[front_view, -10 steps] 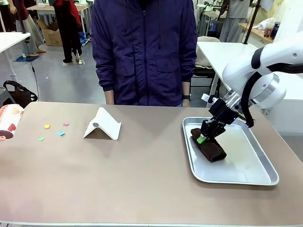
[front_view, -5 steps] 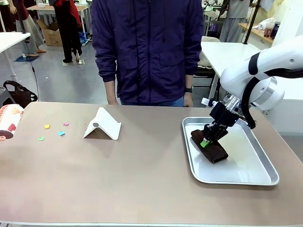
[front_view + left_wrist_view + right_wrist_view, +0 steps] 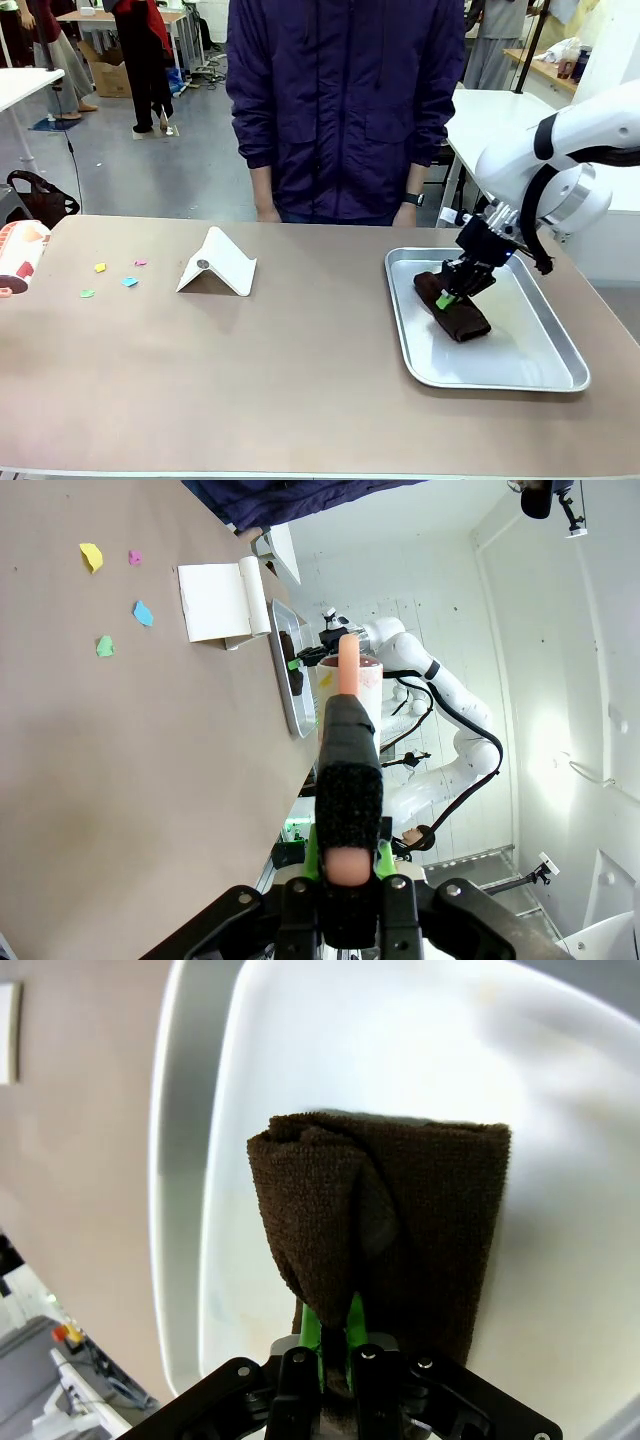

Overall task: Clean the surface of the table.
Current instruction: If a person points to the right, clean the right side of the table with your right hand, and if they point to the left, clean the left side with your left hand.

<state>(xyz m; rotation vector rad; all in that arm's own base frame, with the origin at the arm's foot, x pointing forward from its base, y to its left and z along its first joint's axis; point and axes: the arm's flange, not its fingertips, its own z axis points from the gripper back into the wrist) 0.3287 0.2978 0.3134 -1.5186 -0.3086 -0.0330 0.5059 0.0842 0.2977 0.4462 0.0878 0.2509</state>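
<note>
Our right gripper (image 3: 455,293) is down in the silver metal tray (image 3: 545,372) and its green pads pinch a fold of the dark brown terry cloth (image 3: 390,1210). The tray lies on the right part of the table (image 3: 300,380). Our left gripper (image 3: 348,852) is clamped on a black and peach object (image 3: 348,780). Coloured paper scraps (image 3: 128,281) and a white folded stand (image 3: 216,263) lie on the table's left half.

White folded stand (image 3: 216,262), coloured paper scraps (image 3: 129,282), metal tray (image 3: 520,350), person's purple jacket (image 3: 345,100).
</note>
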